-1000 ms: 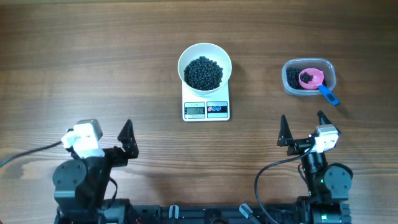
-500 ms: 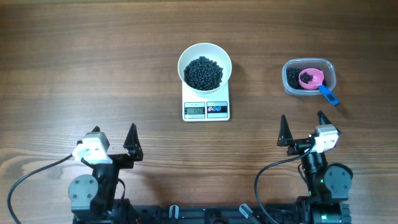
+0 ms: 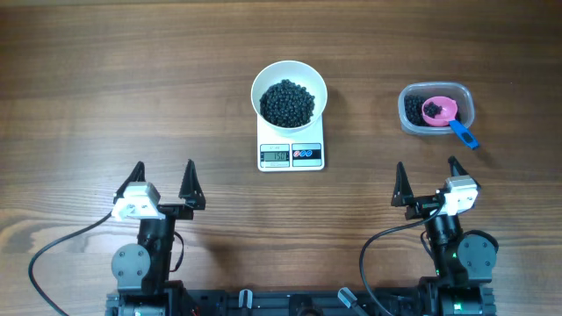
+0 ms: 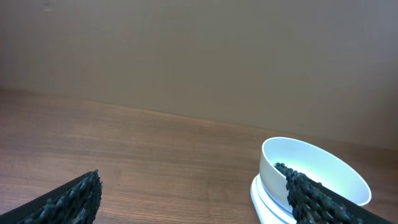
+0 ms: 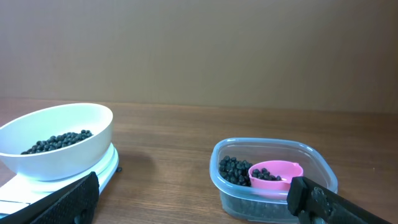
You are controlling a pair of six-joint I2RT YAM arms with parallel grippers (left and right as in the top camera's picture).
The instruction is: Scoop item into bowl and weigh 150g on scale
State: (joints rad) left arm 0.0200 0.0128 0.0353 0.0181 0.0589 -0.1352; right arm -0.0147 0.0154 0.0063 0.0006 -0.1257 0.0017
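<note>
Wooden table: beans in bowl on scale, well beyond empty wide-open left pincer, right pincer.

Illegible digits on the scale display

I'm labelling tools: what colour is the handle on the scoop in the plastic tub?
Blue; the handle shows best in the overhead view.

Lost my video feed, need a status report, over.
Left claw and right claw open, empty. Beans in bowl on scale. Pink scoop in tub. Nothing between claws and scale.
</note>
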